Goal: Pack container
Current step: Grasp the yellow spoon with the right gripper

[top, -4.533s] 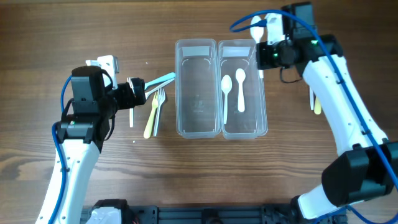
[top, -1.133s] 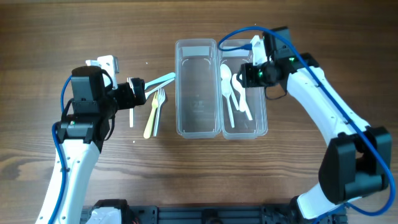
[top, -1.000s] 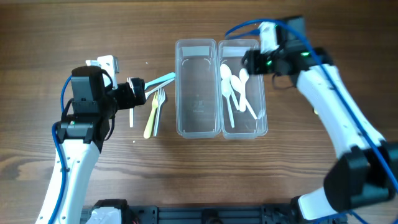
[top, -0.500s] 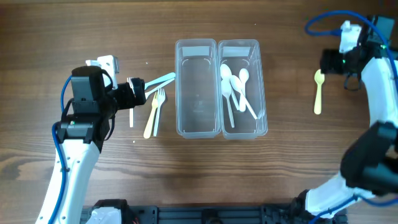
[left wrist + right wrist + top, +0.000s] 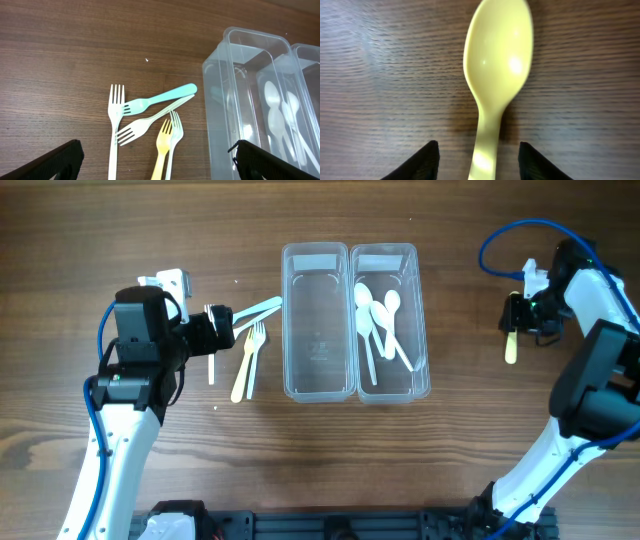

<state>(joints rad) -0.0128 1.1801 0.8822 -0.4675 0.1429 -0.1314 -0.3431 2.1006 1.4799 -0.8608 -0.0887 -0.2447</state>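
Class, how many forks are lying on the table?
5, all clustered left of the empty container: white fork, teal fork, second white fork, yellow fork, pale fork. None seem hidden.

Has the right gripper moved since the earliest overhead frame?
Yes. The right gripper left the top end of the right container and swung out to its right, now open over the yellow spoon.

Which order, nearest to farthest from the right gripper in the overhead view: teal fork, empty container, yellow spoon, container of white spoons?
1. The yellow spoon, at far right, directly beneath the right gripper.
2. The container of white spoons, right one of the pair.
3. The empty container, just left of it.
4. The teal fork, in the fork pile at left.
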